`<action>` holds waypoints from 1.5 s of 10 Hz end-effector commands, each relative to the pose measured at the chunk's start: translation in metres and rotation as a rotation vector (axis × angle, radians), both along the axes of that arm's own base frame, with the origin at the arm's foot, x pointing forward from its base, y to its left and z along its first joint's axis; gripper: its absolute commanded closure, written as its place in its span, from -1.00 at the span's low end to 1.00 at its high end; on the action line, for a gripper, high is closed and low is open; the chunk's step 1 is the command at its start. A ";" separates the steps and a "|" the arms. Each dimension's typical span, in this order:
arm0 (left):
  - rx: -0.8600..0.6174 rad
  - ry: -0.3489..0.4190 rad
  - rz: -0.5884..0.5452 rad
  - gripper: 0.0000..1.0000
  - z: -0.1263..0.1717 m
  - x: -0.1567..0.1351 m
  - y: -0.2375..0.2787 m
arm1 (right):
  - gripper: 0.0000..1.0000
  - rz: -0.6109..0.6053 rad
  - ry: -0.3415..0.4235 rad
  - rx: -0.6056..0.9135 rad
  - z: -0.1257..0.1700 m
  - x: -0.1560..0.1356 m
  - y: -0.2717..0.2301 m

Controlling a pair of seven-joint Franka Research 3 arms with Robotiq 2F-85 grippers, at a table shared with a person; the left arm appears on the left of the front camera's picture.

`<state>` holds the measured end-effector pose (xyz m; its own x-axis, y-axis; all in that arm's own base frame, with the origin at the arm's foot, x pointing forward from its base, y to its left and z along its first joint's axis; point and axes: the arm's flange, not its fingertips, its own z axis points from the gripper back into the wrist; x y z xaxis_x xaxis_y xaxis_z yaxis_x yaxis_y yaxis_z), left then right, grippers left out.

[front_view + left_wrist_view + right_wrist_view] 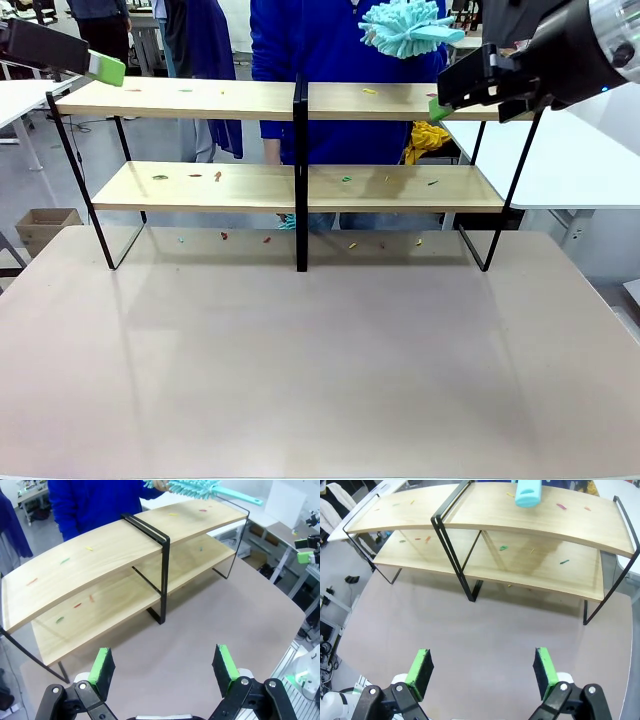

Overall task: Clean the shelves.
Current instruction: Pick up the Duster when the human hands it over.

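Where the pale table (320, 380) nears its far edge, we see the shelves (200, 187) standing across it, two light-wood boards in a black frame with a central post. Behind them a person in blue (320, 60) holds a teal duster (400, 28) above the top board. The wrist views show us the left gripper (165, 667) and right gripper (482, 670) spread wide, holding nothing. Small coloured scraps (217, 176) dot both boards.

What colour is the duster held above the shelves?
Turquoise duster, clearest in the front view.
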<state>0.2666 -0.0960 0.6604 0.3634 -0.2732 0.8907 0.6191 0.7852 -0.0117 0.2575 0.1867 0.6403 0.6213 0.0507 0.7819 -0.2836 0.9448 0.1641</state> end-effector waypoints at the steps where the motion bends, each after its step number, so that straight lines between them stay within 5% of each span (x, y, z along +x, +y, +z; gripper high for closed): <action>1: 0.005 -0.010 -0.001 -1.00 0.001 -0.001 0.000 | -1.00 0.024 -0.024 0.015 0.007 0.001 0.003; 4: 0.005 -0.010 -0.001 -1.00 0.001 -0.001 0.000 | -1.00 0.199 -0.074 -0.082 0.017 0.005 -0.004; 8: 0.005 -0.010 -0.001 -1.00 0.001 -0.001 0.000 | -1.00 0.265 -0.115 -0.106 0.019 -0.003 -0.020; 15: 0.005 -0.010 -0.001 -1.00 0.001 -0.001 0.000 | -1.00 0.164 -0.131 0.019 0.013 -0.010 -0.065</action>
